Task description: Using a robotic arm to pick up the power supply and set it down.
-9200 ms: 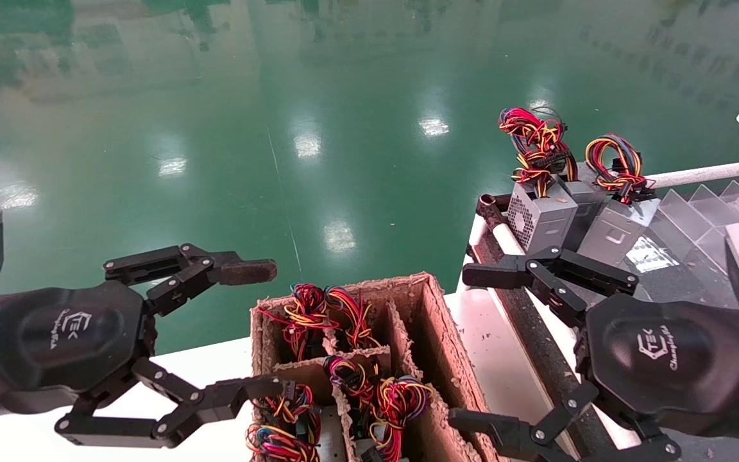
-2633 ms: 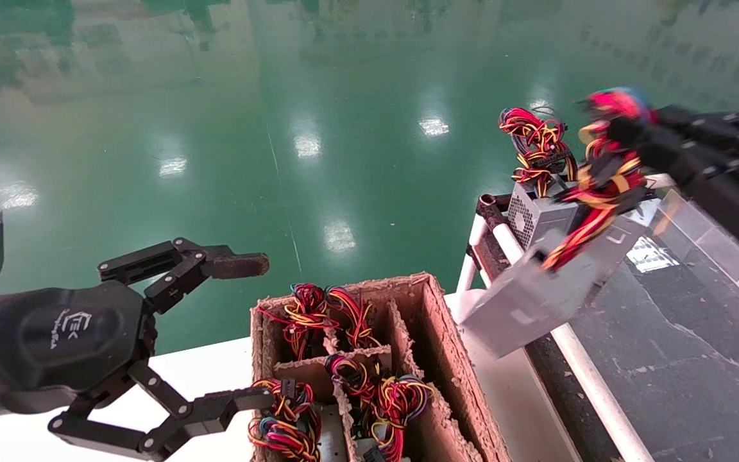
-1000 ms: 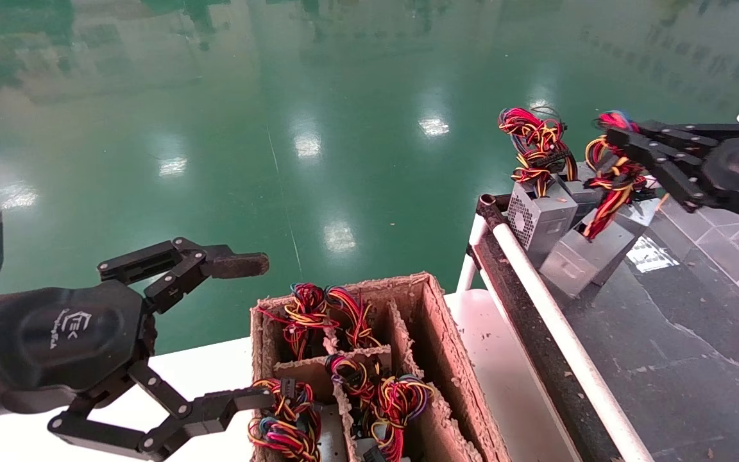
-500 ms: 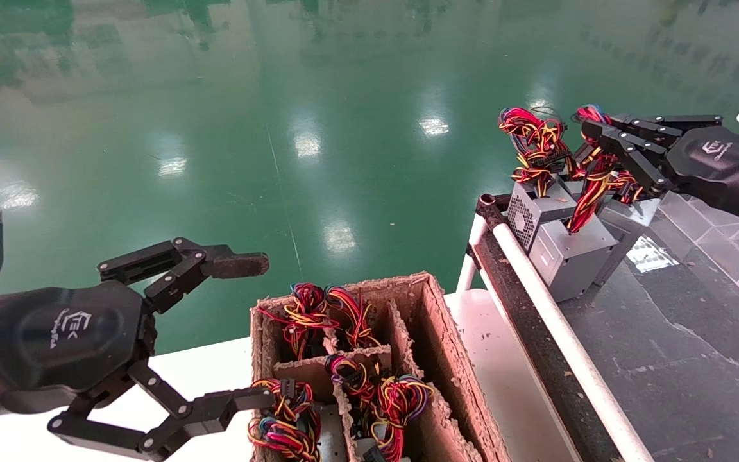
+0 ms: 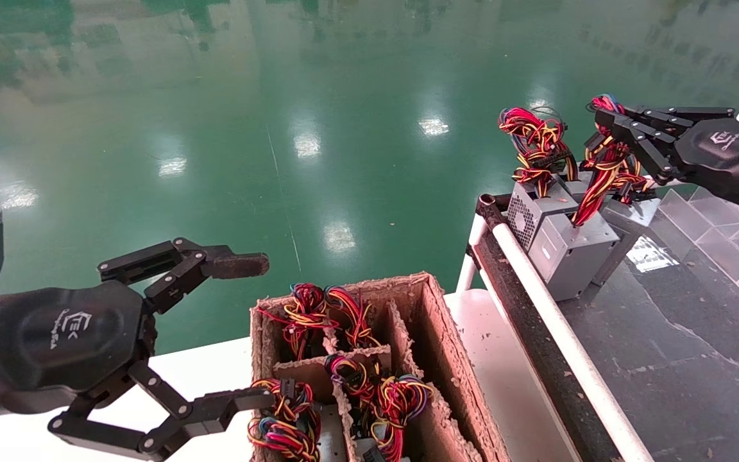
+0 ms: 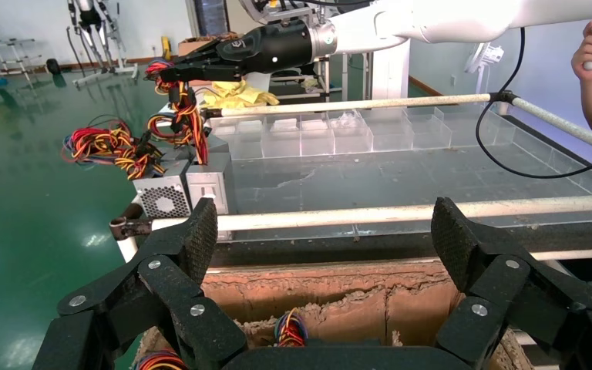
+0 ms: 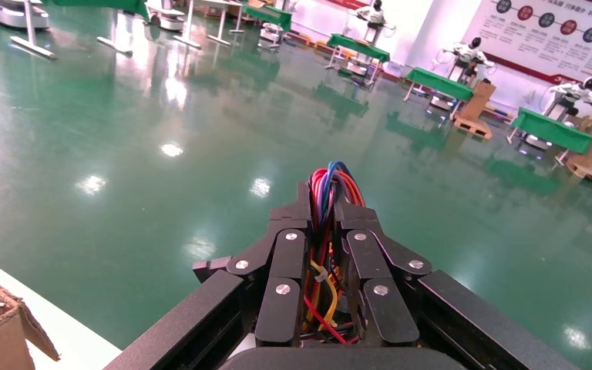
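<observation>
Where the head view looks down, a brown fibre-pulp divided tray [image 5: 437, 359] holds bundles of red, yellow and blue wires [image 5: 344, 359] in its compartments. The small grey sheet-metal power supply [image 5: 571, 247] stands on the dark belt table [image 5: 664, 346], just beside a vented grey box [image 5: 526, 215]. The black right gripper [image 5: 603, 131], white logo unreadable, pinches its loose red-orange-yellow wire bundle [image 5: 600, 179]. Left wrist view: the black left gripper [image 6: 324, 239] hangs spread wide above the tray. Right wrist view: closed fingers [image 7: 289, 262] clamp the wires.
</observation>
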`<state>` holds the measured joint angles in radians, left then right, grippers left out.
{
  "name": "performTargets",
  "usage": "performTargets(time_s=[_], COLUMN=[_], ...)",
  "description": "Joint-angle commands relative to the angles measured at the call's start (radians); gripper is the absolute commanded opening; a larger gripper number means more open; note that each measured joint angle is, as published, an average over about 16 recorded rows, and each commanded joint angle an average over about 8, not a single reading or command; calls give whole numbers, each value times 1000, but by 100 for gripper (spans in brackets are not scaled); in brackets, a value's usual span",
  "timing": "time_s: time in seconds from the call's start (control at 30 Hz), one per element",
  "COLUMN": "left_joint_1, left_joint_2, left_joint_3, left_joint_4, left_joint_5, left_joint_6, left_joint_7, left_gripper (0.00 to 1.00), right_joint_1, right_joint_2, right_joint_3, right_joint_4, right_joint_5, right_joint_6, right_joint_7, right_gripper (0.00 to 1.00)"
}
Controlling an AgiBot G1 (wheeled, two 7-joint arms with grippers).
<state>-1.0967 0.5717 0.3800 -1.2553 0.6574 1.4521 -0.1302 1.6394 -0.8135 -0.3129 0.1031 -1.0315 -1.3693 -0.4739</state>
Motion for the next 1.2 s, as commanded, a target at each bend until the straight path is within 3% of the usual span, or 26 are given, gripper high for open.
performTargets(time_s=[0.03,0.8,1.2], left_joint_1=[0,0,0], left_joint_2=[0,0,0], left_joint_3=[0,0,0], left_joint_4=[0,0,0], left_joint_5=[0,0,0], left_joint_6=[0,0,0], left_joint_7=[0,0,0], left_gripper=[100,100,100], right_joint_1=[4,45,-58], right_joint_2=[-1,48,77], right_joint_3=[1,35,38], right_joint_4=[-13,-70,141], right_joint_5=[1,55,103], right_joint_6=[3,-66,-79], right_joint_7=[-5,25,138], right_gripper=[100,100,100])
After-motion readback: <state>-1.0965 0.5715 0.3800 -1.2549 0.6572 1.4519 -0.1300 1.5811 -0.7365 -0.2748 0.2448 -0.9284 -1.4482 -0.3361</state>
